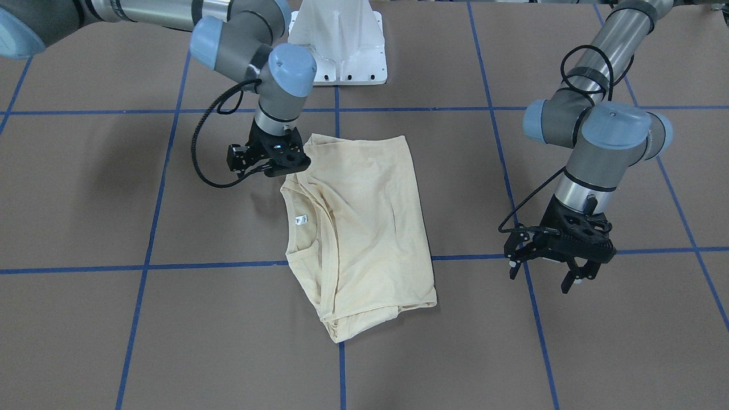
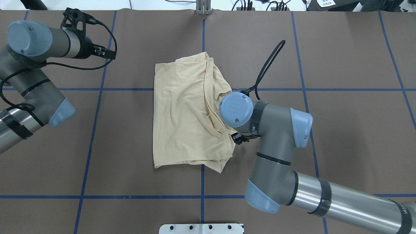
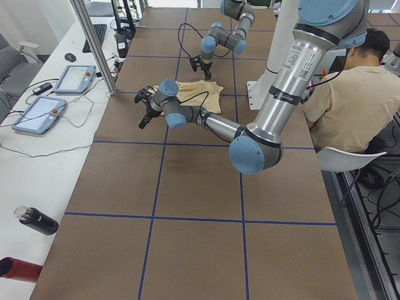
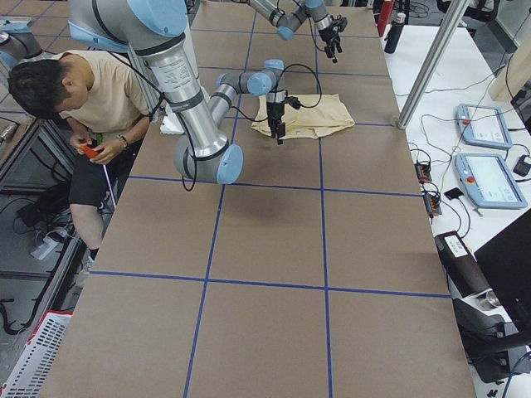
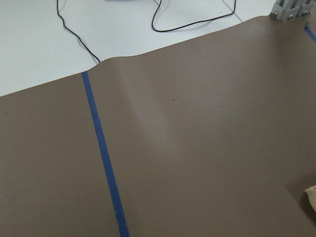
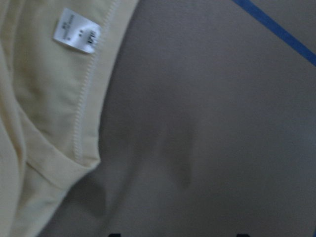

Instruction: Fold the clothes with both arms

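Presently, front-facing view: the right gripper (image 1: 267,165) stands spread and empty at the collar edge of the shirt (image 1: 370,216), which lies part-folded at centre. Further right, the left gripper (image 1: 544,276) hangs spread, empty, well apart. Recommended: both pinch matching corners together.

The shirt (image 1: 370,228) is pale cream-yellow and lies folded into a rough, wrinkled rectangle at the middle of the desk, plain side up. Its neck opening faces the robot's right, with the small white collar tag (image 1: 300,220) showing inside. The layered edges are uneven.

The right arm (image 1: 250,51), grey with light-blue caps, bends down over the shirt's corner on the robot's side. Its black tool (image 1: 272,162) is low beside the collar, its tips apart over bare desk.

The left arm (image 1: 603,136) stands well apart from the shirt. Its tool (image 1: 578,279) points down, fingers parted and holding nothing.
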Tool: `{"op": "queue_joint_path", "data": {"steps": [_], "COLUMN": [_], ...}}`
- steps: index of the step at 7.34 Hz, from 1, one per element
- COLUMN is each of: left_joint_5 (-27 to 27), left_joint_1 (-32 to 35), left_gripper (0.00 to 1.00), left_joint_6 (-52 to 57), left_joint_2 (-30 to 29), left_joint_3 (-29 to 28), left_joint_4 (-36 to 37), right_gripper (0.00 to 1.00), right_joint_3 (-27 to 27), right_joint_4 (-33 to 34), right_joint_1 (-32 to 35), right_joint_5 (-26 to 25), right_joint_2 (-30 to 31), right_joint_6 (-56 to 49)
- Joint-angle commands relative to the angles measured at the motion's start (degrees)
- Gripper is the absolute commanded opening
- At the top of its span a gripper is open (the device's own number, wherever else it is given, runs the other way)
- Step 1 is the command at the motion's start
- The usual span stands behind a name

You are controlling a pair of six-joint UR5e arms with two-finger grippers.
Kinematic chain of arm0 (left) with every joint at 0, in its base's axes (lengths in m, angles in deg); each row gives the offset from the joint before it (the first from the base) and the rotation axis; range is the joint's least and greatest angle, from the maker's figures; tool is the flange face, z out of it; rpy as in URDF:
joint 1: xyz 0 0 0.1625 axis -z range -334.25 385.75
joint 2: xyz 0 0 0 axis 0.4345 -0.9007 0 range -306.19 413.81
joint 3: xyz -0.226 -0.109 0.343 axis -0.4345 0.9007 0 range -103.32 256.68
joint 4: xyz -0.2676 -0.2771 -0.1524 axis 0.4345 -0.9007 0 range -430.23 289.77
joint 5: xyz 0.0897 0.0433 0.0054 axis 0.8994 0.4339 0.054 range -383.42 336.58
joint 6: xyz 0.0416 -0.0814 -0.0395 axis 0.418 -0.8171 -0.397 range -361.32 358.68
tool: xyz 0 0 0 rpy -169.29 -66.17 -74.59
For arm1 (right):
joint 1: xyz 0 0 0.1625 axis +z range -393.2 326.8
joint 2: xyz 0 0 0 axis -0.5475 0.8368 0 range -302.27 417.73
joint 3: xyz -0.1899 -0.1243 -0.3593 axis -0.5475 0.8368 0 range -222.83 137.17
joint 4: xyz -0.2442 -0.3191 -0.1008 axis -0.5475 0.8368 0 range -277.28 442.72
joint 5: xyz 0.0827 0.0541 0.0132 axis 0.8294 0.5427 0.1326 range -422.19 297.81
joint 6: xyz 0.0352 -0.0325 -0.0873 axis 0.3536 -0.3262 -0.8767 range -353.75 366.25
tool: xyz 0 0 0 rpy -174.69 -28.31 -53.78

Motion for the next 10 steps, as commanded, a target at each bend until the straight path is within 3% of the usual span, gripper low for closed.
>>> {"op": "queue_joint_path", "data": {"steps": [1,3,5,6,8,10], "left_joint_5": [0.0,0.0,0.0,-0.1,0.0,0.0], "left_joint_1": [0.0,0.0,0.0,0.0,0.0,-0.2], "left_gripper": [1.00,1.00,1.00,1.00,1.00,1.00], "left_joint_6": [0.0,0.0,0.0,0.0,0.0,0.0], "left_joint_2": [0.3,0.7,0.7,0.7,0.7,0.6], "left_joint_3": [0.0,0.3,0.3,0.3,0.3,0.3], "left_joint_4": [-0.1,-0.2,-0.2,-0.2,-0.2,-0.2], "right_gripper": [0.86,0.93,0.97,0.97,0.90,0.76], "right_joint_3": [-5.9,-1.1,15.8,22.8,26.1,27.3], "right_joint_4": [-0.3,-3.3,-15.4,-16.9,-17.1,-17.1], "right_joint_1": [0.5,0.9,1.5,2.5,2.8,2.8], "right_joint_5": [0.1,0.1,0.2,0.2,0.5,0.8], "right_joint_2": [2.0,-6.3,-15.3,-19.0,-19.8,-19.9], "right_joint_6": [-0.3,3.4,9.1,9.0,8.6,8.0]}}
